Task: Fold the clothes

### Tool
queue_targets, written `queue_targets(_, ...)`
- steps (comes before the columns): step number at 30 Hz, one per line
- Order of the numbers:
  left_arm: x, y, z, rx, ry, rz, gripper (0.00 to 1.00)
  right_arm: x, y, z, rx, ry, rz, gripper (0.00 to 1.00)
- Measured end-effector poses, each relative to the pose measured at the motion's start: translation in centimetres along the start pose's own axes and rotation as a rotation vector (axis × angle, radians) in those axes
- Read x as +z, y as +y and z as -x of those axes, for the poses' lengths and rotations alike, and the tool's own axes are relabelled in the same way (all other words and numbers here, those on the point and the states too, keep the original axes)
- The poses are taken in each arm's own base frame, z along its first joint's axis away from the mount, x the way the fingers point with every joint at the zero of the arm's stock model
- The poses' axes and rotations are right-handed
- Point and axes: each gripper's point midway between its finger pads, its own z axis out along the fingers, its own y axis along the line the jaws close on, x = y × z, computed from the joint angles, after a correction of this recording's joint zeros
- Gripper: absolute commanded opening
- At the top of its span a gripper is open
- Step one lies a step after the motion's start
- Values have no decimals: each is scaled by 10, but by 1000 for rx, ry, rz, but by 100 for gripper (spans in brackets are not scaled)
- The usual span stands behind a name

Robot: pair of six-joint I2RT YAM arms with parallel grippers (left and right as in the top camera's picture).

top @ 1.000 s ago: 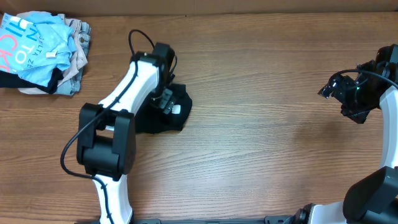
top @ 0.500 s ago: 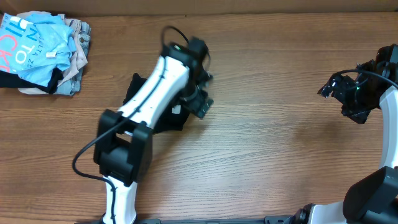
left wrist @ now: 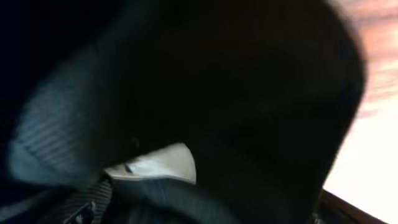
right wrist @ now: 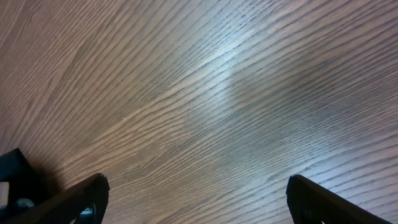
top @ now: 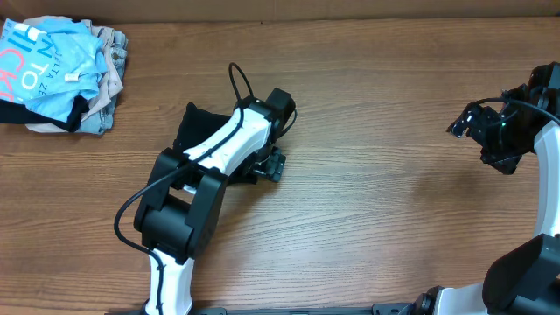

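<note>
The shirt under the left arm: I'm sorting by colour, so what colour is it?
The T-shirt is black, clearest in the overhead view.

A brown wood-grain worktop (top: 376, 192) fills the overhead view, edged along its far side by a plain tan band (top: 367, 7); soft light sheens off the grain

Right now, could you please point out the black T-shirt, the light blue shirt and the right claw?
black T-shirt (top: 191, 131), overhead view, its uncovered upper left part.
light blue shirt (top: 70, 44), overhead view, middle of its crumpled fabric.
right claw (right wrist: 198, 182), right wrist view, midway between its open fingertips.
</note>
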Motion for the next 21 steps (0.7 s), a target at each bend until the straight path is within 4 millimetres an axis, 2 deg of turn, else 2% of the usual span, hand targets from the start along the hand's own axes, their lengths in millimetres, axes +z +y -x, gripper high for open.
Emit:
queue_targets(1,0,0,1,-8,-10,0,87,0,0,0,0,1,0,95)
queue_targets(4,1,-1,2,-20,-34,-5,68,0,0,0,0,0,0,95)
queue_targets(8,5,0,2,-38,-53,0,22,0,0,0,1,1,0,95)
queue_targets(11,8,7,1,-43,-66,36,5,0,0,0,0,0,0,95)
queue_targets(17,8,9,1,-53,-94,41,4,0,0,0,0,1,0,95)
queue_targets(21,7,16,-3,-64,-53,40,4,0,0,0,1,1,0,95)
